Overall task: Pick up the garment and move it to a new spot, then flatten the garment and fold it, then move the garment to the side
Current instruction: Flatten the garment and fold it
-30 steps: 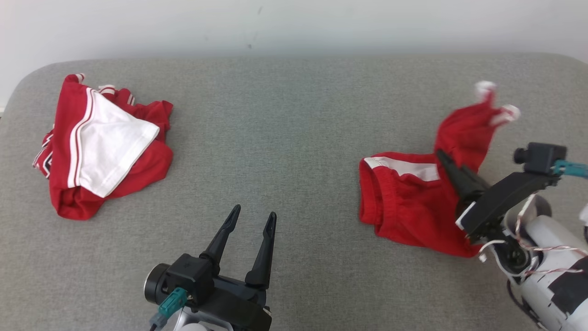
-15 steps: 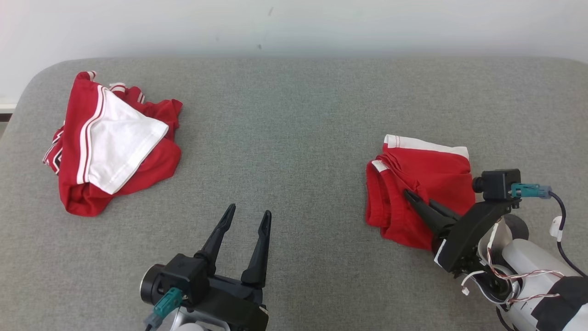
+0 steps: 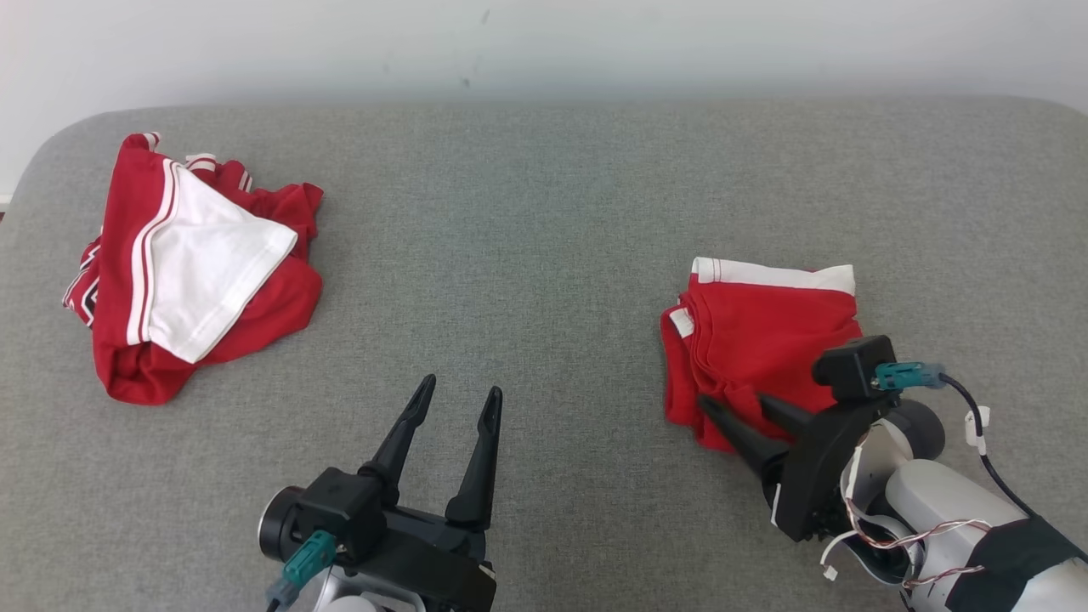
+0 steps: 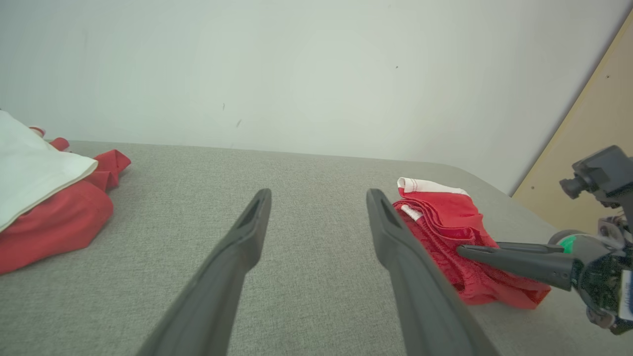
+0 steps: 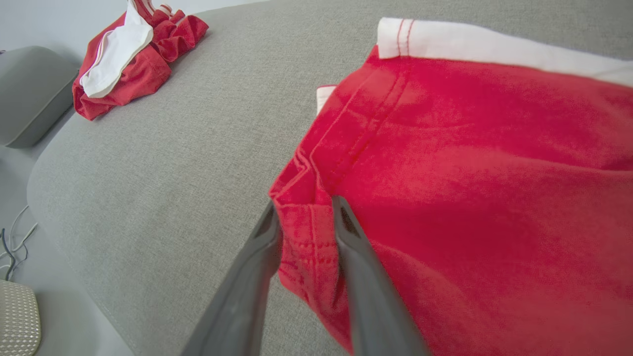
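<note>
**A grey upholstered surface (image 3: 544,255) is carrying a folded red garment (image 3: 765,331), and the right gripper (image 3: 733,401) is letting go of the garment's edge.**

The surface is stretching across the head view beneath a pale wall (image 3: 544,42). At its far left a crumpled red-and-white pile of clothing (image 3: 195,263) is lying, well apart from the garment. The garment is sitting folded on the right side of the surface, with a white band (image 3: 773,276) running along its far edge and its stacked layers facing left. The right gripper is reaching in from the lower right, its jaws opening around the thick hemmed fold at the garment's near left corner. In the right wrist view, red cloth is filling the gap between the two fingers. The left gripper (image 3: 463,391) is hovering over bare surface near the front middle, between pile and garment, its jaws spread and gripping nothing.
</note>
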Tool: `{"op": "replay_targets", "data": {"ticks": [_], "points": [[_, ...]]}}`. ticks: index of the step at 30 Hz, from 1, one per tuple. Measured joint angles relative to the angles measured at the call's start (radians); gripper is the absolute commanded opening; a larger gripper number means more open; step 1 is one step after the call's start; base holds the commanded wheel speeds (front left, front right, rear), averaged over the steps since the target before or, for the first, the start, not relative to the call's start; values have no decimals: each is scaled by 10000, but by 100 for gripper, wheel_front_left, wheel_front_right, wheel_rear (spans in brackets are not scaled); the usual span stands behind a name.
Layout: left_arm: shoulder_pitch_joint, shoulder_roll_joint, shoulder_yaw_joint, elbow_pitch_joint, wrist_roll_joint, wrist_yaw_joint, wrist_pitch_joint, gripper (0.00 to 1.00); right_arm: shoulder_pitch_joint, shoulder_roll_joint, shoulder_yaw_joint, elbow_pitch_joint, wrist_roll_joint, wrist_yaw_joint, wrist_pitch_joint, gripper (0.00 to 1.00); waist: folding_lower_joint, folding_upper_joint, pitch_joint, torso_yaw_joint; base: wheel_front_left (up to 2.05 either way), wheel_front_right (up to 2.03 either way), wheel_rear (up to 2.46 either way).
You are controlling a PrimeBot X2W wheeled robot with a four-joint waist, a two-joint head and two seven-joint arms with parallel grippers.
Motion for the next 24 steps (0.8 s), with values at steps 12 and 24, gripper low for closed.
{"op": "replay_targets", "data": {"ticks": [12, 24], "points": [[110, 21, 150, 12, 0, 0, 0, 100, 172, 146, 489, -970, -976, -176, -813, 100, 0, 0, -198, -415, 0, 0, 0], [425, 48, 84, -35, 17, -2, 2, 100, 1122, -493, -1306, -1298, 67, -1106, -2180, 100, 0, 0, -453, -973, 0, 0, 0]]}}
